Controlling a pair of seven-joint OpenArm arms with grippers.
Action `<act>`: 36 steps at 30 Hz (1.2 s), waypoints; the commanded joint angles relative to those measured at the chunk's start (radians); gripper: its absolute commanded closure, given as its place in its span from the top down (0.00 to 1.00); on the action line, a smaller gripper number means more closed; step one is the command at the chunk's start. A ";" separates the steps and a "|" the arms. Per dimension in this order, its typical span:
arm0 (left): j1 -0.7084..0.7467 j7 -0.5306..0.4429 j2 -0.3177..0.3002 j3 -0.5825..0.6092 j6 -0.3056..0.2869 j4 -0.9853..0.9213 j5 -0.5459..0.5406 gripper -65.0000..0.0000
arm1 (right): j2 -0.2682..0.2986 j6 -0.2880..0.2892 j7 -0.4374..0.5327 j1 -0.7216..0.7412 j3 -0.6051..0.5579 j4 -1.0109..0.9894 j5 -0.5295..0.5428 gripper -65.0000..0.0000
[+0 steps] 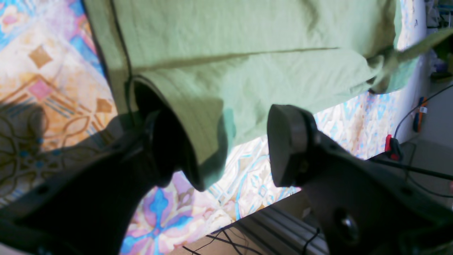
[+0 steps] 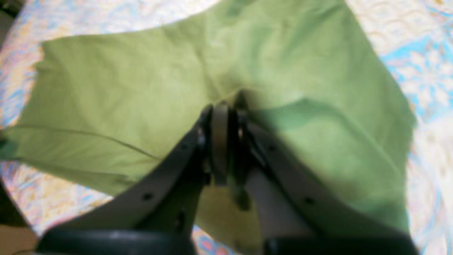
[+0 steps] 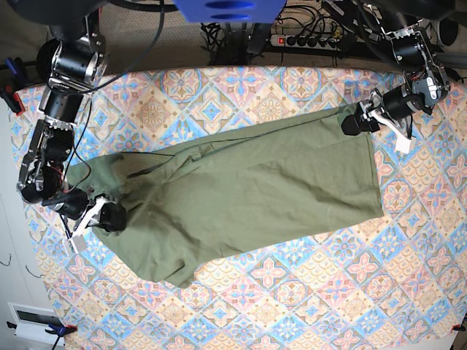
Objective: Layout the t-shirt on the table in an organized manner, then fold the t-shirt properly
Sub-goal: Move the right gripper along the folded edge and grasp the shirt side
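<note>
Base view shows the t-shirt (image 3: 248,189) spread on the table (image 3: 306,299), the right tool (image 3: 109,216) clamped on its cloth, the left tool (image 3: 357,120) apart around a corner.

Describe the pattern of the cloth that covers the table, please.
The tablecloth has diamond tiles in pastel blue, pink and cream with floral motifs; the base view shows it best.

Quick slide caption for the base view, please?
Right claw pinching the olive t-shirt, left claw open at its far corner.
</note>
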 commanded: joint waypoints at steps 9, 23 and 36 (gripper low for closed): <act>-0.007 -0.010 -0.016 -0.005 -0.002 0.017 -0.024 0.59 | 0.009 0.004 -0.001 -0.045 0.092 0.017 -0.058 0.03; -0.007 -0.010 -0.016 -0.005 -0.004 0.017 -0.026 0.59 | 0.073 0.004 0.010 -0.088 0.138 0.010 -0.213 0.33; 0.128 -0.010 -0.028 -0.001 0.003 0.186 -0.182 0.60 | 0.073 0.004 0.001 -0.240 0.198 0.217 -0.195 0.74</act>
